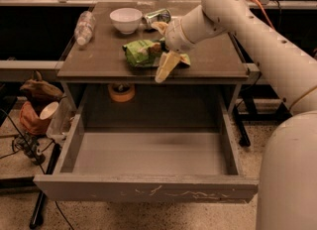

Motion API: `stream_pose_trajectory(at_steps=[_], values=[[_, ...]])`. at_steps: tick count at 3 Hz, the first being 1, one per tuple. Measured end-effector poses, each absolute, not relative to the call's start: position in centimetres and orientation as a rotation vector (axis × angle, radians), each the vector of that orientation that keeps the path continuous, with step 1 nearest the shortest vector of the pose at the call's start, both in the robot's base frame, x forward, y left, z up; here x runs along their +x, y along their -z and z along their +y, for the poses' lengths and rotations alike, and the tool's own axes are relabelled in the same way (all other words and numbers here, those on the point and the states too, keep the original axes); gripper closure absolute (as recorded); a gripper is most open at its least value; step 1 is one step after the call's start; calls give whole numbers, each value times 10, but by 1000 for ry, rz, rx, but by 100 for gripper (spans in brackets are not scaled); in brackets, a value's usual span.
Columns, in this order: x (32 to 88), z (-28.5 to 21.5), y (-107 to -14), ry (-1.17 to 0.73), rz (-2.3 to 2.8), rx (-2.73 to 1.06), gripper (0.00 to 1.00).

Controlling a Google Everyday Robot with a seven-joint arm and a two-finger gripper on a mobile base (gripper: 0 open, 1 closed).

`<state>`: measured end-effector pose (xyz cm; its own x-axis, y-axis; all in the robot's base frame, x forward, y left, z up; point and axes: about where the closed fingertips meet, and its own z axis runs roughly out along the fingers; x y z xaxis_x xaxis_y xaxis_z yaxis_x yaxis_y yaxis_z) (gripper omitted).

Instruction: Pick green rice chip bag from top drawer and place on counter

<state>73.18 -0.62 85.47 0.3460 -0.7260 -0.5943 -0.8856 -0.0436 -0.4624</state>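
Observation:
The green rice chip bag [140, 53] lies crumpled on the counter [99, 58], near the middle of its front half. My gripper [162, 47] is at the bag's right end with its fingers spread wide. One pale finger [166, 67] points down past the counter's front edge, and the other [159, 26] points back toward the can. The bag rests on the counter surface. The top drawer [148, 190] stands pulled fully out below the counter, and the bag is not in it.
A white bowl [125, 19], a green metallic can [157, 15] and a lying plastic bottle [84, 26] are at the back of the counter. A tape roll [121, 91] sits in the drawer, at its back left. Bags and cables lie on the floor at left [37, 110].

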Motion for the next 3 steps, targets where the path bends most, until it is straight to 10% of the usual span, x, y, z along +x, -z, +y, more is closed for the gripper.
stream_pose_trajectory(at_steps=[3], values=[[691, -82, -1042, 134, 1566, -1755, 0]])
